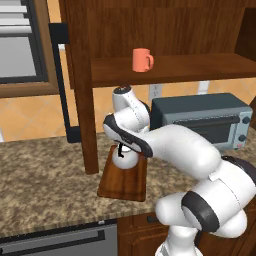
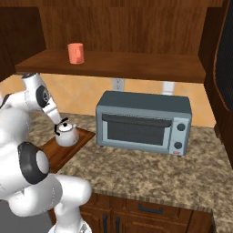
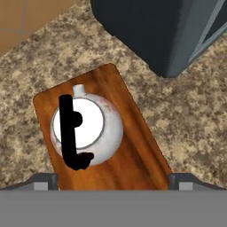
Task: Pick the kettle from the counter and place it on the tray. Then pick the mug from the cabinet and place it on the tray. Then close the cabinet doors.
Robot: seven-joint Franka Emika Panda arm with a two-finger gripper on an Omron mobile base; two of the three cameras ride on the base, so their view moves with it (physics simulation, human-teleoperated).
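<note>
Step in hand: the kettle (image 3: 86, 130) sits on the tray (image 3: 133, 146), so by my reading the first placement is done and the release is finishing.
Gripper: the gripper (image 3: 113, 181) hangs right above the kettle, its fingers (image 3: 44, 181) spread wide at either side of the tray and pinching nothing.
Kettle: upright on the tray's far half, black handle arched over the lid, nothing touching it.
Tray: flat on the granite counter (image 1: 45, 175), just beside the cabinet's open left door.
Mug: the coral mug (image 1: 142, 60) stands on the cabinet shelf (image 1: 200, 67), well above the tray, handle to the right in the left base view.
Next move: probably lift straight up clear of the kettle handle, then reach up to the shelf for the mug.
In the way: the shelf's front edge overhangs the arm; the toaster oven (image 2: 143, 123) stands near the tray.
Cabinet doors: open; one door (image 2: 223, 68) shows at the right edge of the right base view.
</note>
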